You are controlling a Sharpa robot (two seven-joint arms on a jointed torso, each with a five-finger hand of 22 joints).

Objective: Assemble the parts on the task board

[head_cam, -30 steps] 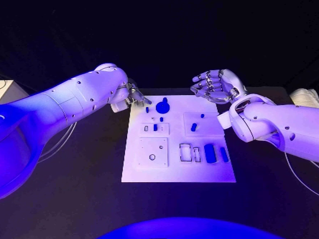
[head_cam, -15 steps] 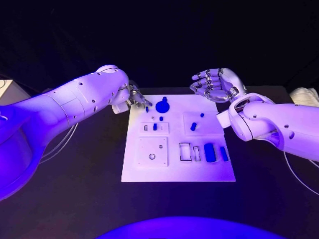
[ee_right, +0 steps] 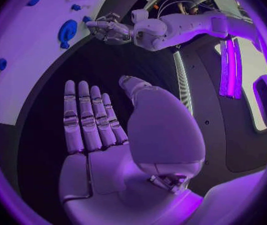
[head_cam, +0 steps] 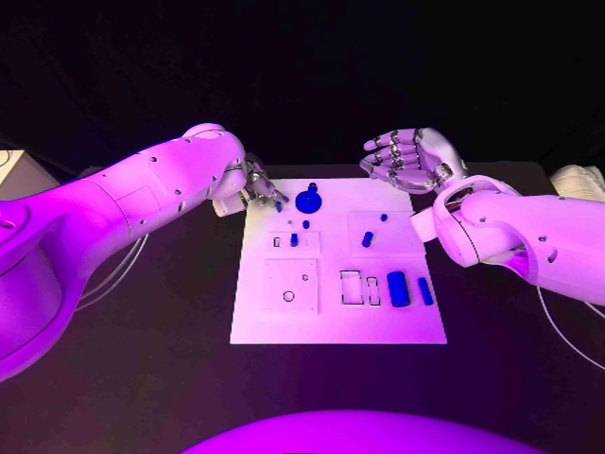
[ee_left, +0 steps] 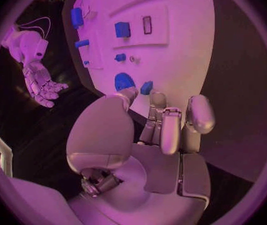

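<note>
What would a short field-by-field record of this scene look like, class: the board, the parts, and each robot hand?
Board: white task board in the middle of the black table
Parts: small blue pieces on the board, the largest a round blue part by its far edge
Left robot hand: at the board's far left corner, fingers near the round part, holding nothing visible
Right robot hand: beyond the far right corner, fingers apart, empty

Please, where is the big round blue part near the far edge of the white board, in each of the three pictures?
Head view: big round blue part, beside the left hand.
Left wrist view, just past the fingertips.
Right wrist view, near the board's edge.
Shared landmark: the left hand.
</note>
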